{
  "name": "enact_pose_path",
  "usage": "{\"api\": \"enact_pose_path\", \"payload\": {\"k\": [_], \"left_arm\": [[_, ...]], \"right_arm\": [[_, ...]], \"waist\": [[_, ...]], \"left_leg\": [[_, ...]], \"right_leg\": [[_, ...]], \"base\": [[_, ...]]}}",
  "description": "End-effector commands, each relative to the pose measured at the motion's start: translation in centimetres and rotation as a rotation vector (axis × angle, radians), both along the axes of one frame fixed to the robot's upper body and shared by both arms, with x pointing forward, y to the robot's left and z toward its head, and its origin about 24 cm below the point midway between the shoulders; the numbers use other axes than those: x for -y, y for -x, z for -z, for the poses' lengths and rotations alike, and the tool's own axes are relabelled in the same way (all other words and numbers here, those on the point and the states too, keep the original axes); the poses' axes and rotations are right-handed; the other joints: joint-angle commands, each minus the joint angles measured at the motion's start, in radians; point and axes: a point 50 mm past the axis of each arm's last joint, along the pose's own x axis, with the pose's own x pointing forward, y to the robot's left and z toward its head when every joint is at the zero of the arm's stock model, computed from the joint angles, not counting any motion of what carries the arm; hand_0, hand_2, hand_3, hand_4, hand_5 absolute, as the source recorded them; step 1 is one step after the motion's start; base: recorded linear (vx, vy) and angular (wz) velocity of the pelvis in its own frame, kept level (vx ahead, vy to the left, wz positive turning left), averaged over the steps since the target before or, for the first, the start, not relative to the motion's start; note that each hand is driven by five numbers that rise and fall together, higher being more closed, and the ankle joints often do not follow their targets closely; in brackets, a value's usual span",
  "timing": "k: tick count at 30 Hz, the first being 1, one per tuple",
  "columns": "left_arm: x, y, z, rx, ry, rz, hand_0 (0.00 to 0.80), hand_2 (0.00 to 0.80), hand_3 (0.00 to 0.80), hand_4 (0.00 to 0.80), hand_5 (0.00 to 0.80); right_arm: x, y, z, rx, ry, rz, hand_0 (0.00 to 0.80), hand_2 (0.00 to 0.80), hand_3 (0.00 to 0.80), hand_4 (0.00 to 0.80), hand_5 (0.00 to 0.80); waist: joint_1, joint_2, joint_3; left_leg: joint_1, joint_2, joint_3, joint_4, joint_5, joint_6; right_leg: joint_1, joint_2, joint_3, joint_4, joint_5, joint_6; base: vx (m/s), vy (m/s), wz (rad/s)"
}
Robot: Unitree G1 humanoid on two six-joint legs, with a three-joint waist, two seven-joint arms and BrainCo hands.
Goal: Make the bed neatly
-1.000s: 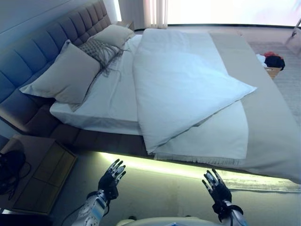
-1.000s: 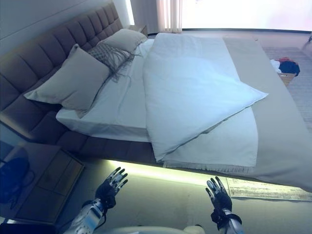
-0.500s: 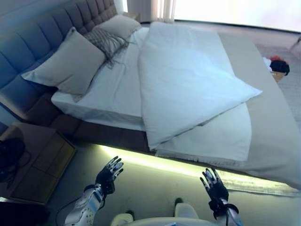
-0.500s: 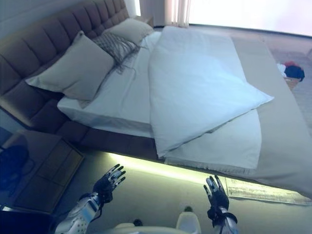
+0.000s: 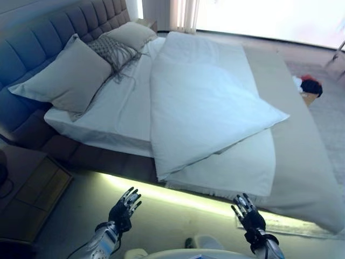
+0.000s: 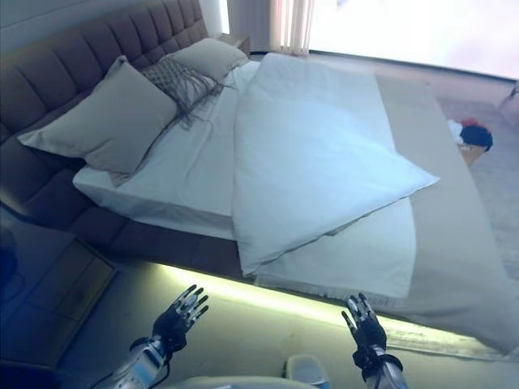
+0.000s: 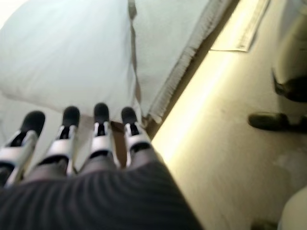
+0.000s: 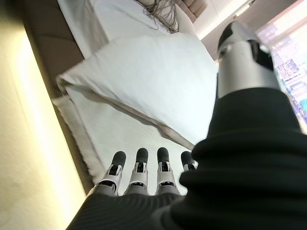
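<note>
A white duvet [image 5: 205, 102] lies folded back at an angle on the bed, its corner [image 5: 161, 175] hanging at the near edge. Under it lie a white fringed throw [image 5: 237, 170] and a beige cover [image 5: 302, 156]. A white sheet [image 5: 113, 110] shows bare on the left side. Three pillows lean on the tufted headboard [image 5: 38, 43]: a large beige one [image 5: 62, 75], a patterned one [image 5: 110, 51], a beige one [image 5: 129, 33]. My left hand [image 5: 123, 208] and right hand [image 5: 248, 216] are open and empty, held over the floor short of the bed's near edge.
A wooden nightstand [image 5: 32, 197] stands at the left of the bed. A lit strip [image 5: 178, 197] runs under the bed frame along the floor. A basket of clothes [image 5: 308, 87] sits on the carpet at the far right. Part of my own wheeled base shows on the floor.
The camera has shifted, so the bed sits a little further left in view. Both hands stay open and low before the bed; the bedding has not moved.
</note>
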Motion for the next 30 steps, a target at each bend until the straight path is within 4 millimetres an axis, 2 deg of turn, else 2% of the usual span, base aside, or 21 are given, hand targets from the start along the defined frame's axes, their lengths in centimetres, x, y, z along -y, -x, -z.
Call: {"api": "enact_pose_path", "payload": {"k": [1, 3, 5, 8, 13, 16, 18, 20, 22, 23, 24, 25, 26, 28, 29, 30], "left_arm": [[0.6, -2.5, -1.9, 0.146, 0.045, 0.024, 0.000, 0.000, 0.000, 0.000, 0.000], [1.2, -3.1, -1.8, 0.142, 0.045, 0.039, 0.000, 0.000, 0.000, 0.000, 0.000], [1.5, -3.2, -1.7, 0.136, 0.045, 0.034, 0.000, 0.000, 0.000, 0.000, 0.000], [1.5, -3.0, -1.6, 0.139, 0.051, 0.018, 0.000, 0.000, 0.000, 0.000, 0.000], [0.9, -1.4, -0.8, 0.092, 0.038, 0.003, 0.000, 0.000, 0.000, 0.000, 0.000], [0.6, -0.6, -0.5, 0.063, 0.030, -0.008, 0.000, 0.000, 0.000, 0.000, 0.000], [0.5, -0.6, -0.5, 0.061, 0.026, -0.008, 0.000, 0.000, 0.000, 0.000, 0.000], [0.5, -0.9, -0.7, 0.074, 0.027, -0.007, 0.000, 0.000, 0.000, 0.000, 0.000], [0.4, -1.3, -0.7, 0.063, 0.003, -0.019, 0.000, 0.000, 0.000, 0.000, 0.000], [0.3, -1.7, -1.0, 0.078, -0.003, -0.008, 0.000, 0.000, 0.000, 0.000, 0.000], [0.3, -2.1, -1.3, 0.103, 0.012, 0.000, 0.000, 0.000, 0.000, 0.000, 0.000], [0.5, -2.2, -1.9, 0.122, 0.023, 0.011, 0.000, 0.000, 0.000, 0.000, 0.000], [0.5, -2.0, -2.0, 0.126, 0.020, 0.018, 0.000, 0.000, 0.000, 0.000, 0.000], [0.1, -1.9, -1.8, 0.119, -0.030, 0.039, 0.000, 0.000, 0.000, 0.000, 0.000], [0.0, -1.9, -1.7, 0.117, -0.036, 0.038, 0.000, 0.000, 0.000, 0.000, 0.000], [-0.2, -2.1, -1.6, 0.111, -0.048, 0.028, 0.000, 0.000, 0.000, 0.000, 0.000]], "right_arm": [[0.5, -1.7, -2.1, 0.135, 0.026, 0.015, 0.000, 0.000, 0.000, 0.000, 0.000], [0.1, -1.7, -2.3, 0.130, 0.026, 0.021, 0.000, 0.000, 0.000, 0.000, 0.000], [-0.2, -1.5, -2.3, 0.113, 0.023, 0.013, 0.000, 0.000, 0.000, 0.000, 0.000], [-0.6, -0.9, -2.1, 0.108, 0.008, -0.018, 0.000, 0.000, 0.000, 0.000, 0.000], [-1.0, -0.3, -1.5, 0.090, 0.004, -0.038, 0.000, 0.000, 0.000, 0.000, 0.000], [-1.3, 0.0, -1.3, 0.079, -0.003, -0.031, 0.000, 0.000, 0.000, 0.000, 0.000], [-1.4, -0.2, -1.4, 0.079, -0.007, -0.028, 0.000, 0.000, 0.000, 0.000, 0.000], [-1.7, -0.4, -1.4, 0.076, -0.003, -0.032, 0.000, 0.000, 0.000, 0.000, 0.000], [-1.9, -0.3, -0.8, 0.039, -0.002, -0.019, 0.000, 0.000, 0.000, 0.000, 0.000], [-1.9, -0.3, -0.8, 0.036, -0.016, -0.008, 0.000, 0.000, 0.000, 0.000, 0.000], [-2.2, -0.4, -0.9, 0.050, -0.025, -0.016, 0.000, 0.000, 0.000, 0.000, 0.000], [-2.7, -0.5, -1.2, 0.066, -0.019, -0.021, 0.000, 0.000, 0.000, 0.000, 0.000], [-2.9, -0.6, -1.3, 0.077, -0.009, -0.024, 0.000, 0.000, 0.000, 0.000, 0.000], [-3.3, -1.3, -1.7, 0.115, -0.017, -0.005, 0.000, 0.000, 0.000, 0.000, 0.000], [-3.3, -1.4, -1.7, 0.117, -0.018, -0.004, 0.000, 0.000, 0.000, 0.000, 0.000], [-3.5, -1.7, -1.8, 0.122, -0.014, -0.006, 0.000, 0.000, 0.000, 0.000, 0.000]], "waist": [[-0.009, 0.034, 0.000], [0.009, 0.050, 0.008], [0.034, 0.064, 0.015], [0.061, 0.085, 0.022], [0.100, 0.116, 0.021], [0.121, 0.127, 0.017], [0.129, 0.128, 0.019], [0.134, 0.118, 0.024], [0.139, 0.110, 0.016], [0.144, 0.092, 0.003], [0.150, 0.079, -0.003], [0.160, 0.073, -0.014], [0.164, 0.071, -0.021], [0.163, 0.091, -0.028], [0.162, 0.091, -0.029], [0.157, 0.094, -0.030]], "left_leg": [[0.026, -0.002, 0.031, -0.040, 0.129, -0.035], [-0.007, -0.010, -0.001, -0.205, 0.186, -0.069], [-0.044, -0.028, -0.059, -0.336, 0.243, -0.092], [-0.086, -0.046, -0.106, -0.455, 0.285, -0.105], [-0.178, -0.075, -0.131, -0.481, 0.289, -0.117], [-0.217, -0.094, -0.117, -0.481, 0.297, -0.118], [-0.195, -0.098, -0.111, -0.481, 0.298, -0.109], [-0.169, -0.111, -0.089, -0.444, 0.205, -0.083], [-0.172, -0.128, -0.063, -0.388, 0.201, -0.067], [-0.185, -0.158, -0.060, -0.325, 0.175, -0.042], [-0.181, -0.174, -0.060, -0.317, 0.166, -0.025], [-0.159, -0.196, -0.057, -0.324, 0.149, 0.004], [-0.144, -0.206, -0.056, -0.328, 0.142, 0.015], [-0.096, -0.221, -0.056, -0.325, 0.110, 0.046], [-0.091, -0.224, -0.055, -0.322, 0.105, 0.049], [-0.071, -0.229, -0.054, -0.316, 0.090, 0.056]], "right_leg": [[0.060, 0.009, 0.026, -0.191, 0.183, 0.040], [0.095, 0.016, 0.015, -0.200, 0.158, 0.047], [0.133, 0.025, 0.030, -0.210, 0.137, 0.051], [0.164, 0.036, 0.048, -0.211, 0.110, 0.048], [0.220, 0.042, 0.042, -0.193, 0.046, 0.037], [0.263, 0.038, 0.036, -0.178, -0.002, 0.037], [0.282, 0.025, 0.034, -0.163, -0.023, 0.044], [0.291, -0.010, 0.036, -0.124, -0.036, 0.063], [0.304, -0.056, 0.011, -0.069, -0.034, 0.092], [0.307, -0.095, 0.004, -0.005, 0.048, 0.132], [0.304, -0.115, -0.004, 0.031, 0.091, 0.151], [0.283, -0.140, -0.016, 0.138, 0.163, 0.162], [0.262, -0.148, -0.017, 0.193, 0.196, 0.167], [0.161, -0.168, -0.022, 0.410, 0.278, 0.162], [0.143, -0.171, -0.021, 0.429, 0.282, 0.159], [0.103, -0.179, -0.032, 0.437, 0.281, 0.142]], "base": [[0.229, 0.026, 0.26], [0.246, 0.046, 0.26], [0.283, 0.031, 0.41], [0.312, 0.013, 0.13], [0.385, 0.004, -0.28], [0.474, 0.070, -0.56], [0.431, 0.143, -0.84], [0.484, 0.219, -0.59], [0.522, 0.258, -0.17], [0.439, 0.216, -0.14], [0.396, 0.222, -0.07], [0.329, 0.213, 0.02], [0.359, 0.267, 0.09], [0.315, 0.237, 0.07], [0.255, 0.159, -0.02], [0.226, 0.099, -0.05]]}}
